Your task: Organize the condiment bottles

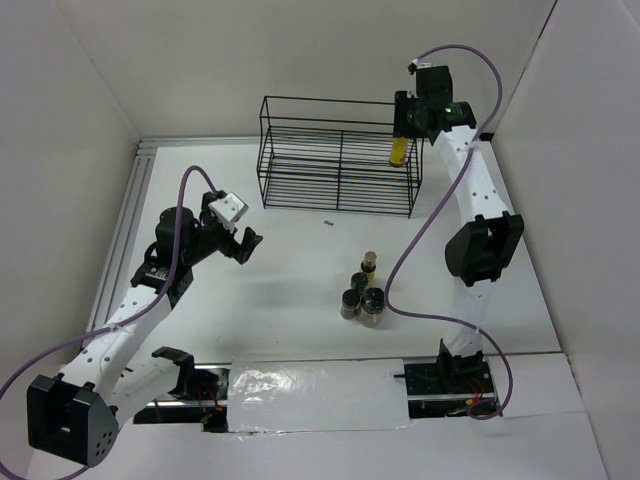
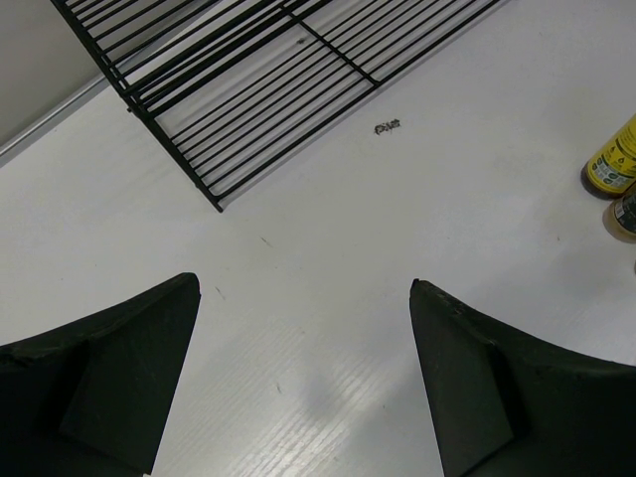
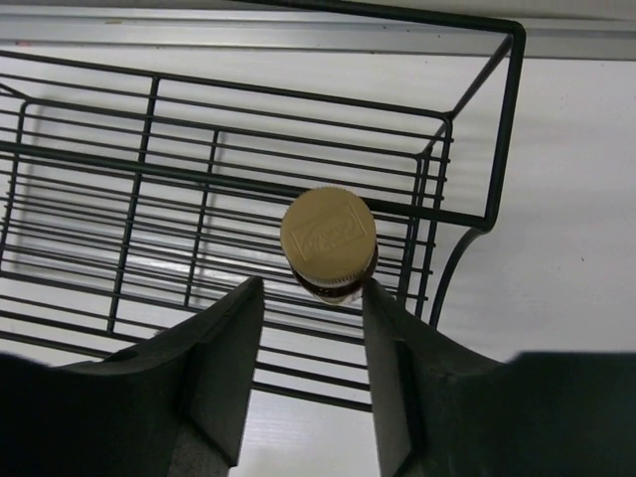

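A slim yellow-filled bottle (image 1: 400, 150) with a tan cap (image 3: 329, 233) stands upright in the right end of the black wire rack (image 1: 340, 155). My right gripper (image 1: 403, 128) is above it, open, and its fingertips (image 3: 241, 298) flank the bottle's neck with a gap on the left. The other slim yellow bottle (image 1: 369, 266), two short dark-lidded jars (image 1: 358, 281) (image 1: 349, 303) and a fatter black-lidded jar (image 1: 372, 307) cluster on the table. My left gripper (image 1: 245, 245) is open and empty above bare table, left of the cluster. The left wrist view catches the yellow bottle (image 2: 614, 159) and a jar (image 2: 626, 214) at its right edge.
The rack (image 2: 229, 89) stands at the back of the table, its wires (image 3: 199, 179) under my right gripper. A small dark speck (image 1: 327, 223) lies in front of it. A shiny white strip (image 1: 315, 395) runs along the near edge between the arm bases.
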